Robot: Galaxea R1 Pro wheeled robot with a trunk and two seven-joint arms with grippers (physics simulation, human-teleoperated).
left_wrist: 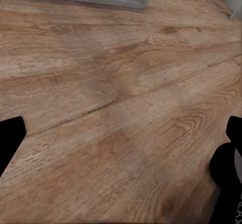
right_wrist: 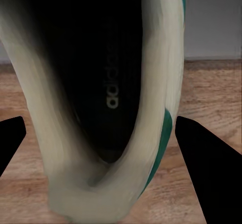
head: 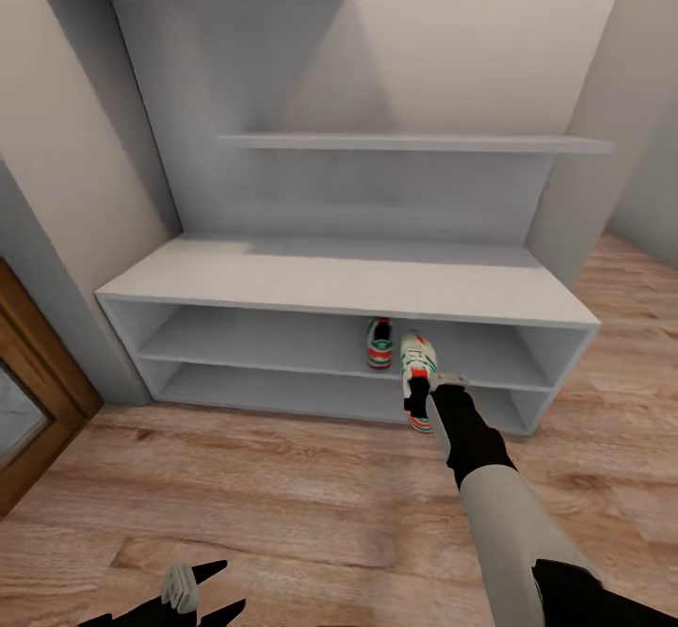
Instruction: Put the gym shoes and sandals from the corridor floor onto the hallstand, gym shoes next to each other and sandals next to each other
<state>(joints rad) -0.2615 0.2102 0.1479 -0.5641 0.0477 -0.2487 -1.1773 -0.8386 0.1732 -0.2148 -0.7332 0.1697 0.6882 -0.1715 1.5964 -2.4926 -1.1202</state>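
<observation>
The left hand (head: 193,594) hangs low over the corridor floor (head: 235,495), fingers spread, holding nothing. Further out, the right hand (head: 421,399) is clamped on a gym shoe (head: 418,356) at the hallstand (head: 339,279) front. Behind it the other gym shoe (head: 379,343) sits on the upper low shelf

Black grippers (head: 421,399) – pale grey forearm (head: 513,514)

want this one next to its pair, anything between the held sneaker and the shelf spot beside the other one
Nothing visible does. The right gripper holds the sneaker at the front edge of the rack's upper open shelf, just right of the other sneaker already on it. The shelf space there looks bare.
</observation>
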